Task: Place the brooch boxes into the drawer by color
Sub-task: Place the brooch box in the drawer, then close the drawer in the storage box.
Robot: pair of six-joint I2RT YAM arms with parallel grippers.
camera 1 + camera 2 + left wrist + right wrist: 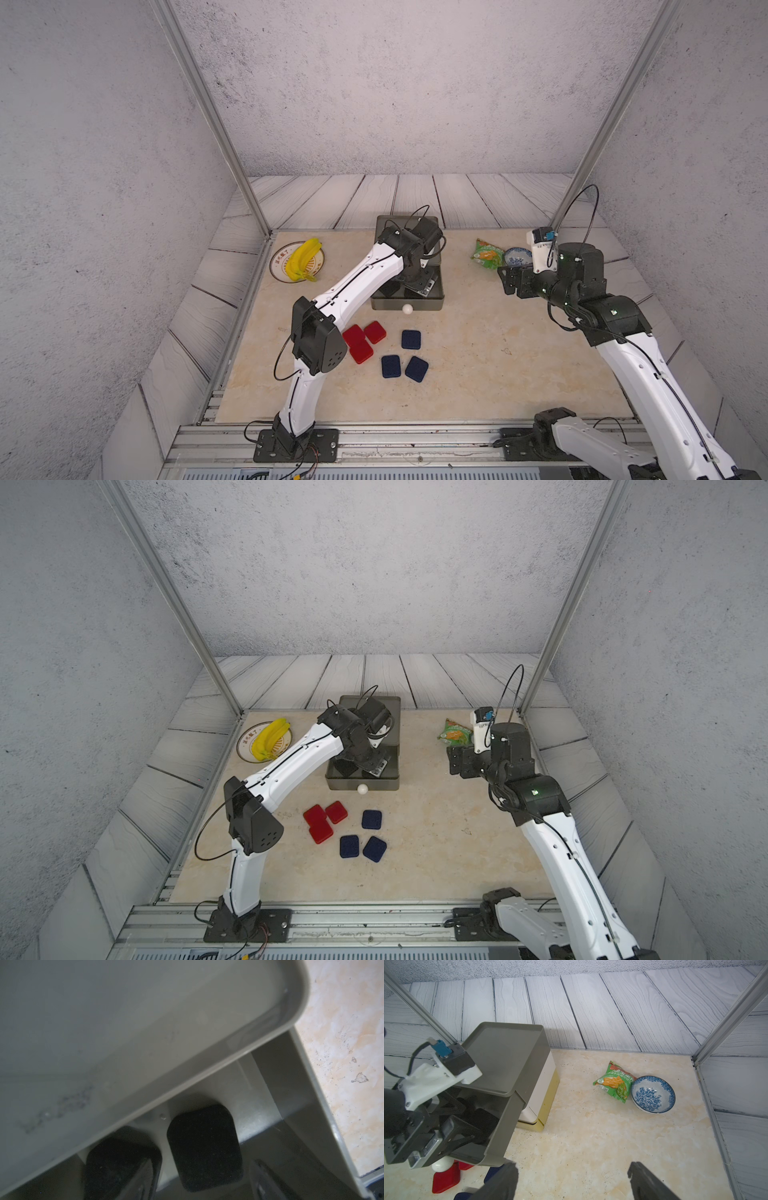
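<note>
standing open, the grey tier of the drawer [428,304] holds two black boxes [204,1147]. the left gripper [202,1167] sits loose around one, not gripping. the right gripper [572,1165] is wide, empty. red boxes [360,352] and blue boxes [411,339] on the table [478,353] look light and fuzzy; pinching the edges seems best.

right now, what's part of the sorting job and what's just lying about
job: three red velvety square boxes; three navy velvety boxes; two black velvety boxes; tiered plastic drawer cabinet
lying about: yellow bananas on round plate; green snack bag; blue floral bowl
</note>
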